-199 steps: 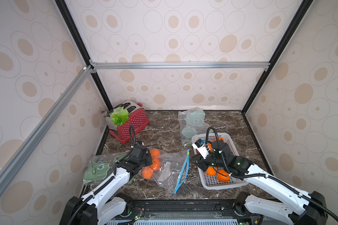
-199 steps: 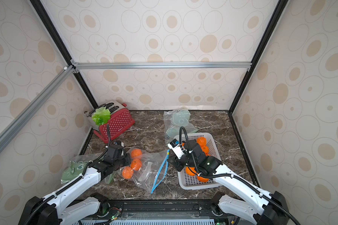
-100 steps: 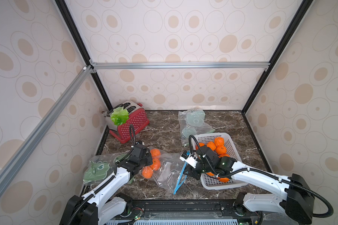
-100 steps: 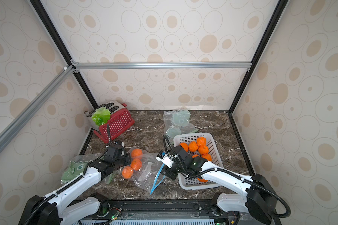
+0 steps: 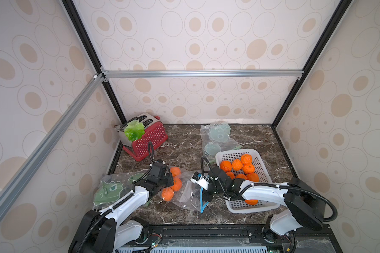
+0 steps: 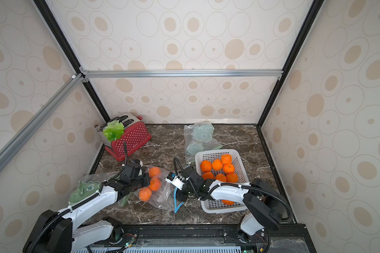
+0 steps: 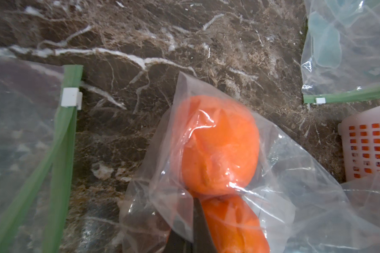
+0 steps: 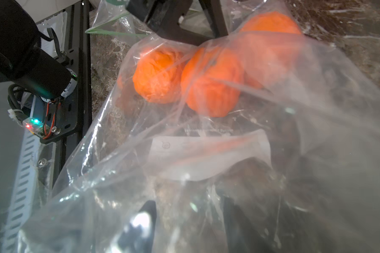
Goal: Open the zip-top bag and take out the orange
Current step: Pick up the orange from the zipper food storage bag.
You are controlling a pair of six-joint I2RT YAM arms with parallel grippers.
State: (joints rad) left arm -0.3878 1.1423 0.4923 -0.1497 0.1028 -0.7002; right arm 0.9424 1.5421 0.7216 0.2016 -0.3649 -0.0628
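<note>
Dark marble worktop (image 5: 184,149), walled on three sides.

White slotted basket (image 5: 235,151) at front right, with a heap of loose fruit (image 5: 237,164) in it, all orange.

Red toaster (image 5: 149,140) in the rear left corner, with a green lettuce leaf (image 5: 134,131) lying on its top.

Zip-top bag (image 5: 188,192) lies at front centre between my two arms, just beside the basket, its film crumpled. Two other clear bags are out: the green-filled bag (image 5: 112,190) at front left, partly under my left arm, and the pale-disc bag (image 5: 217,135) just behind the basket.

Three oranges (image 5: 176,184) sit inside the zip-top bag, bunched at its left end and touching one another.

Left end effector (image 5: 171,180) is closed, pinching the bag film right against the oranges.

Right end effector (image 5: 206,195) is at the bag's other end. In the right wrist view its fingers (image 8: 148,216) stand apart with film draped in front of them. I cannot tell whether any film is caught.

Blue zip strip (image 5: 201,203) curls along the bag's mouth, just under the right end effector.
</note>
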